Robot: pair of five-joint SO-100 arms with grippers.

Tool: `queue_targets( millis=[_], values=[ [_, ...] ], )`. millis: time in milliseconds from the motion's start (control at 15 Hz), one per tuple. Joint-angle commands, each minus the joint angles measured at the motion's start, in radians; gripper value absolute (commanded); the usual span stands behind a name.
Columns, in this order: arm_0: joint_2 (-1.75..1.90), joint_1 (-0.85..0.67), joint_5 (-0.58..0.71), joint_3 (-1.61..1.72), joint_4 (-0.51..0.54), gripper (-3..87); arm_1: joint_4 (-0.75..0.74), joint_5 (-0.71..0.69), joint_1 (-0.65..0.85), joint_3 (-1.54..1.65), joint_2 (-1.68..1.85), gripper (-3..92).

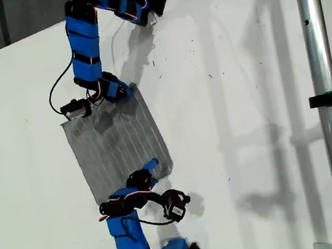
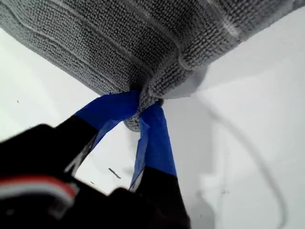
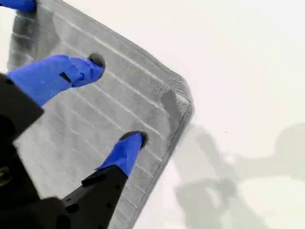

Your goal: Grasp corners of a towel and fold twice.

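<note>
Your second hand (image 3: 116, 100) is opening wide over the grey towel (image 1: 118, 141), near one corner (image 3: 181, 95). The towel is lying on the white surface (image 1: 247, 118). Farther off, your first hand (image 2: 143, 109) is pinching another corner (image 2: 159, 88).

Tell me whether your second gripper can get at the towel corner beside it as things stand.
Probably yes. My second gripper hovers open over the towel, the corner just beyond its fingertips, nothing between.
</note>
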Motion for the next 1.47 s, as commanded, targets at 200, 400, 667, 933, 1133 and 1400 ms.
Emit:
queue_targets(
  millis=[200,400,667,933,1133,1400],
  values=[
    [-0.163,-0.034,-0.084,0.043,-0.127,28.5,0.021,0.018,-0.023,-0.049,0.146,-0.3],
    [-0.216,-0.051,-0.141,0.1,-0.137,26.7,0.031,0.02,-0.021,-0.046,0.207,-0.3],
    [-0.364,-0.003,-0.222,0.02,-0.11,0.4,0.032,0.023,-0.017,-0.011,0.253,-0.3],
    [-0.337,0.014,-0.241,-0.048,-0.055,-2.9,0.029,0.026,-0.021,0.003,0.268,-0.3],
    [-0.262,0.044,-0.244,-0.146,0.063,-2.9,0.032,0.054,-0.064,0.018,0.307,-0.3],
    [0.034,0.255,-0.331,-0.204,0.08,-2.9,0.19,0.249,-0.331,0.02,0.508,-0.3]
  ],
)
